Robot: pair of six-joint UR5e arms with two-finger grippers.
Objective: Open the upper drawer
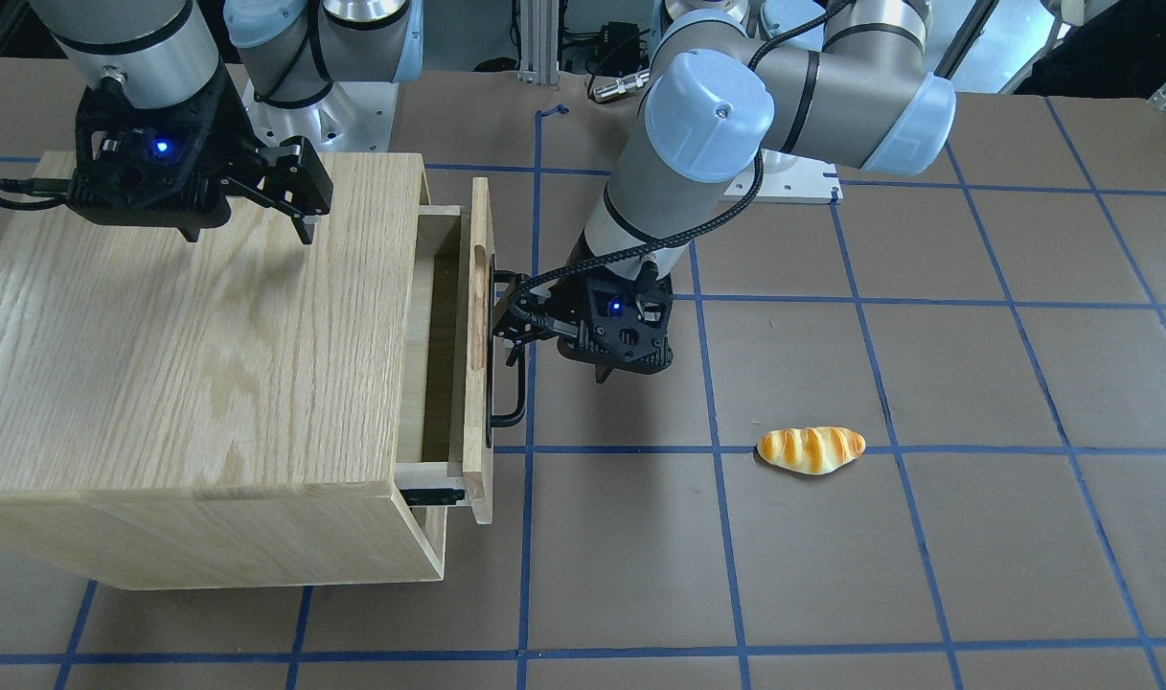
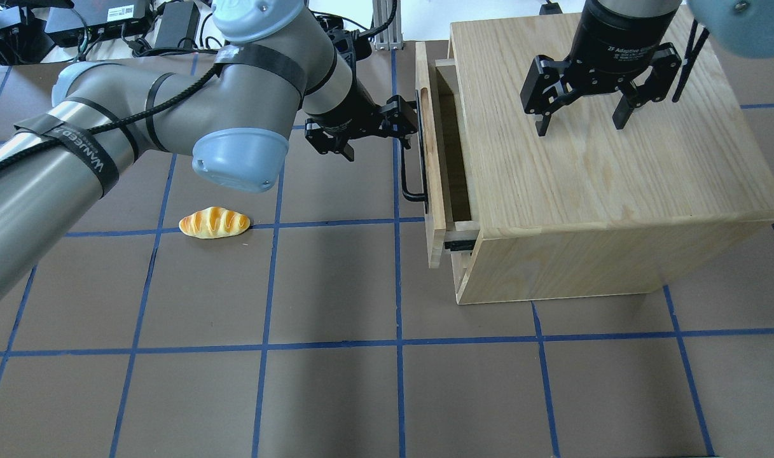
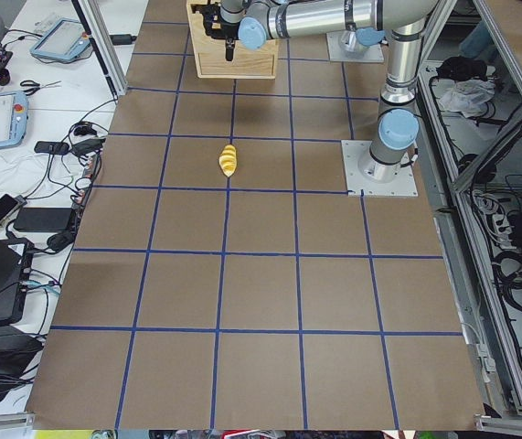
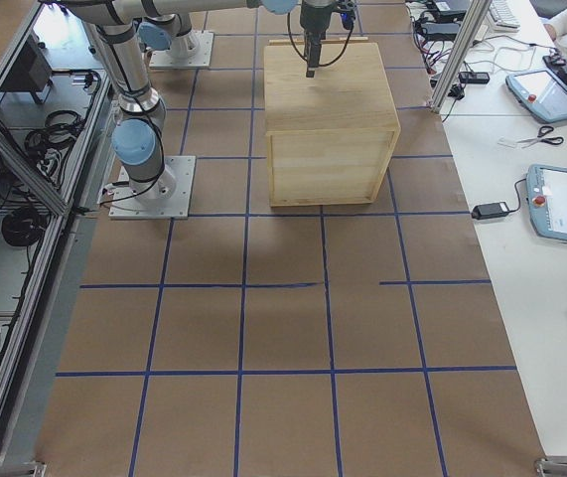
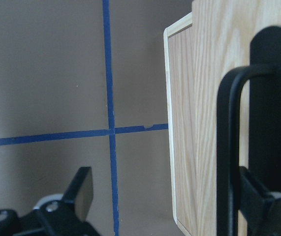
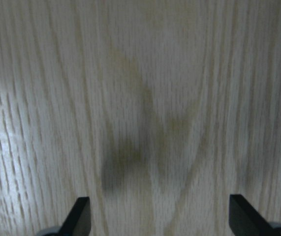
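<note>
The upper drawer [image 1: 482, 460] of the oak cabinet [image 1: 209, 335] is pulled out a little, its pale inside showing. Its black bar handle [image 1: 506, 402] faces the table's middle. My left gripper [image 1: 504, 331] is at the handle, jaws open. In the left wrist view one finger [image 5: 258, 196] sits behind the handle bar [image 5: 226, 147] against the drawer front [image 5: 209, 98]; the other finger [image 5: 81, 191] hangs free over the table. In the overhead view the left gripper [image 2: 407, 121] is at the handle's far end [image 2: 406, 178]. My right gripper [image 2: 577, 124] hovers open and empty over the cabinet top [image 2: 615, 178].
A toy bread roll [image 1: 811, 449] lies on the brown, blue-taped table away from the cabinet; it also shows in the overhead view [image 2: 214, 222]. A plain lower front panel sits under the drawer. The black side rail [image 1: 434, 496] shows at the drawer's near end.
</note>
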